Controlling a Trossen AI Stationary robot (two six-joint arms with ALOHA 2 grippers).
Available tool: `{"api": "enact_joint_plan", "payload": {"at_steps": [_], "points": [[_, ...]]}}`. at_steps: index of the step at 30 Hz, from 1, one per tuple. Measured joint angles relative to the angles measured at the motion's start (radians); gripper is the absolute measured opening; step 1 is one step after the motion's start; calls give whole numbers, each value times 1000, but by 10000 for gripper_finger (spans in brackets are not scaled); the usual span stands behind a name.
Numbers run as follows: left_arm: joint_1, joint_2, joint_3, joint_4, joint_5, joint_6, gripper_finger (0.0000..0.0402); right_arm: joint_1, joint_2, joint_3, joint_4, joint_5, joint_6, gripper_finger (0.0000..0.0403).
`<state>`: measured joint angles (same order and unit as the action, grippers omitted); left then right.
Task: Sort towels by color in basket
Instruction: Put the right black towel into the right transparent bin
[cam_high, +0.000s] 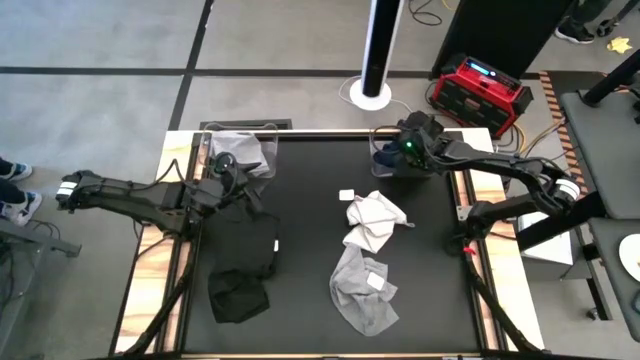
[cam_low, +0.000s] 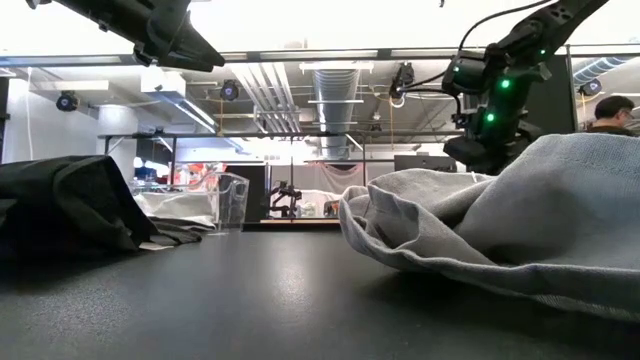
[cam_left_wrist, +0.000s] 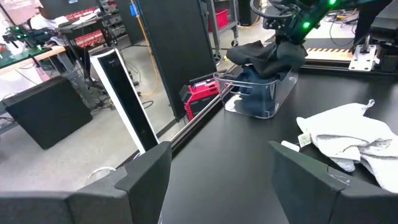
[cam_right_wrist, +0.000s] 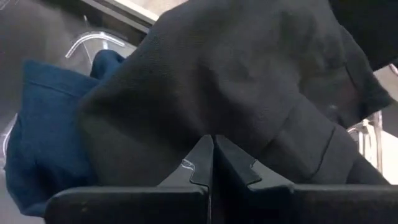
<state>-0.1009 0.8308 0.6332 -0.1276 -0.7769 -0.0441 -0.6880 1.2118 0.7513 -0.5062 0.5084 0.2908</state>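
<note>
My right gripper (cam_high: 402, 152) is shut on a black towel (cam_left_wrist: 264, 55) heaped over a clear basket (cam_left_wrist: 264, 102) at the table's far right. A navy towel (cam_right_wrist: 50, 124) lies in that basket under it. My left gripper (cam_left_wrist: 217, 155) is open and empty above the table, just near of a second clear basket (cam_high: 262, 150) at the far left, which holds a light grey towel (cam_high: 236, 146). White and light grey towels (cam_high: 372, 215) (cam_high: 362, 285) lie at the table's middle. Black towels (cam_high: 248, 248) (cam_high: 238, 297) lie at the near left. My right gripper pinches the black towel's top (cam_right_wrist: 214, 127) between its two shut fingers, coming from above. How many layers it has, I cannot tell. The towel bulges up to the fingers (cam_left_wrist: 283, 37) and drapes over the basket's rim, on top of the navy towel.
The table (cam_high: 310, 170) is black with wooden side strips. A red box (cam_high: 480, 92) and a white-and-black post (cam_high: 375, 50) stand on the floor beyond the far edge. A small white tag (cam_high: 347, 195) lies near the middle towels.
</note>
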Motion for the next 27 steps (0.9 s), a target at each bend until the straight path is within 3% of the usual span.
{"api": "enact_joint_plan", "payload": {"at_steps": [27], "points": [[0,0,0,0,0,-3,245,0,2,-98,67,-15,50,9]]}}
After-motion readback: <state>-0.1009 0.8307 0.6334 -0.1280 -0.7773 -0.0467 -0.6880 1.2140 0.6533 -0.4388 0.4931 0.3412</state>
